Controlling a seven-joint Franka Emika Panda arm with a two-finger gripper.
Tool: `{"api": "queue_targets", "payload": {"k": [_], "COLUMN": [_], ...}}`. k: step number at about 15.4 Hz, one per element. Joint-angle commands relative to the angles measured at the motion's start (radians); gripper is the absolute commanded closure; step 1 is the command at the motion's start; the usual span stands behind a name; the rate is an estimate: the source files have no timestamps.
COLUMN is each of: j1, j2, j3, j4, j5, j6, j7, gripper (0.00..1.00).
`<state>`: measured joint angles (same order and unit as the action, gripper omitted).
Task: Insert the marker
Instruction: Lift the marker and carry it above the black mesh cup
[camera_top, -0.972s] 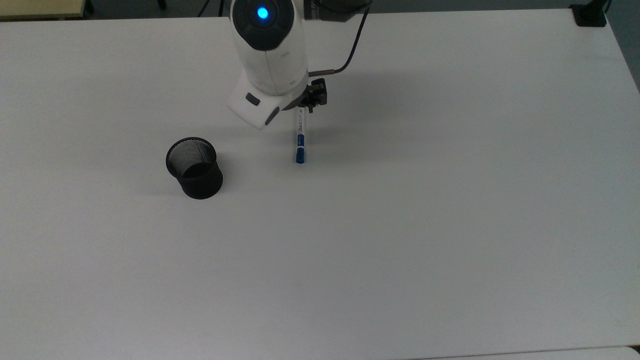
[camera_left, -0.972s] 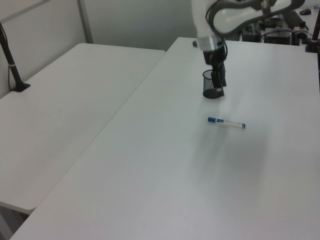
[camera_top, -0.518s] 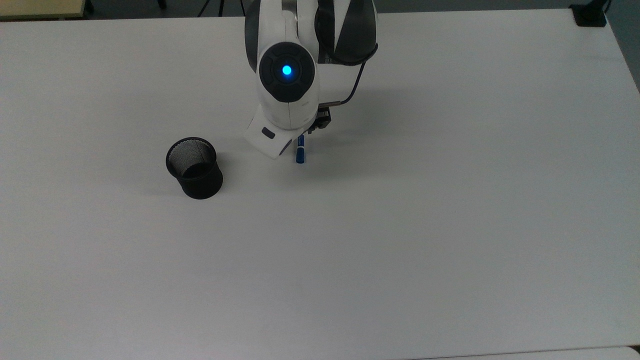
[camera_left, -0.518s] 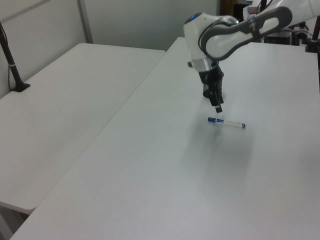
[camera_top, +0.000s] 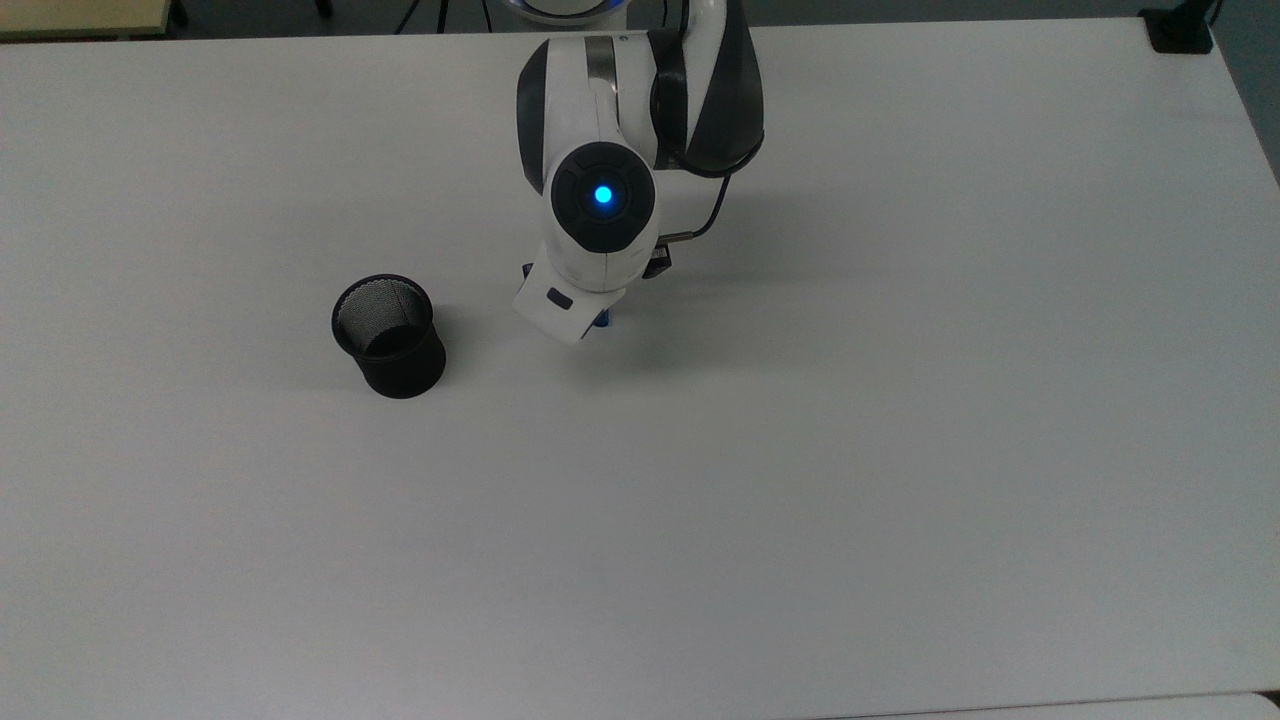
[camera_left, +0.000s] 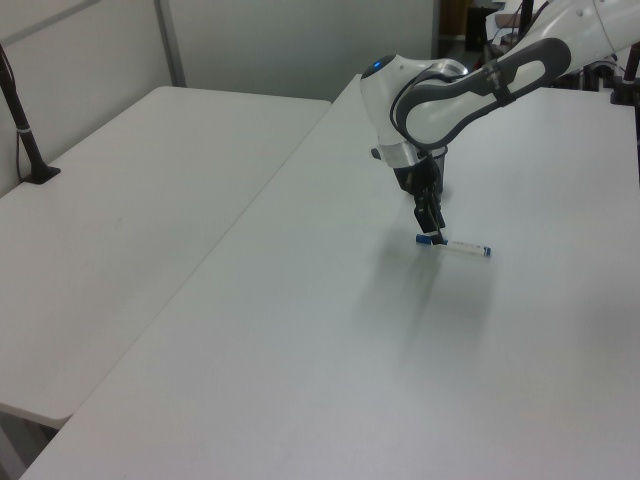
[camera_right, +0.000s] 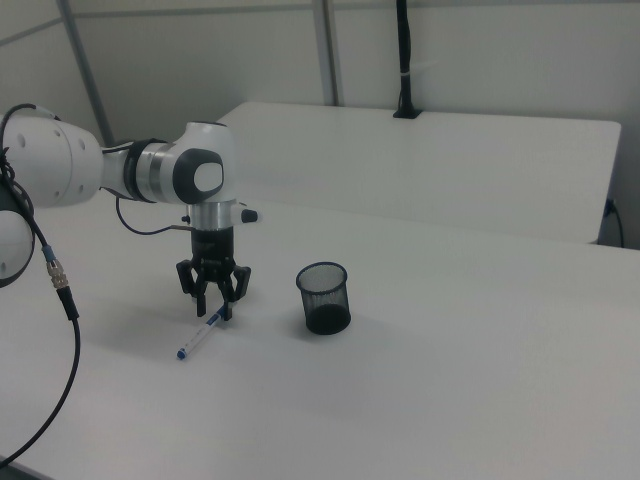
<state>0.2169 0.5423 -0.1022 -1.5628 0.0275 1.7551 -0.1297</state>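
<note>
Pincer (camera_right: 214, 297) hovering spread over the marker (camera_right: 199, 335)
It is straddling the capped end; centring on the barrel (cup (camera_right: 323, 298) waiting beside) should steady lifting.

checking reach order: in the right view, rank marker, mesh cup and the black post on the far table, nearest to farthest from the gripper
1. The marker: lying on the table directly under the open gripper.
2. The mesh cup: standing to the right view's right of the gripper.
3. The black post: upright on the far table, well behind.

One marker (camera_right: 199, 335), one black mesh cup (camera_right: 323, 297), one robot arm (camera_right: 150, 172) and two white tables (camera_right: 420, 400).
</note>
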Motion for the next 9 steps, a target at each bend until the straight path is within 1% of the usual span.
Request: {"api": "queue_targets", "payload": {"k": [1,3,4,6,9], "j1": [0.002,-0.002,-0.005,-0.005,-0.005], "j2": [0.002,0.016,0.019,0.019,0.019], "j3": [0.01,0.021,0.021,0.021,0.024], "j4": [-0.005,-0.003,-0.002,0.0,-0.002], "j5": [-0.008,-0.012,-0.012,-0.012,-0.011], "j6": [0.066,0.07,0.072,0.07,0.07], "j7": [0.037,0.045,0.045,0.045,0.045], "gripper": [0.66,0.72,0.73,0.81,0.85]}}
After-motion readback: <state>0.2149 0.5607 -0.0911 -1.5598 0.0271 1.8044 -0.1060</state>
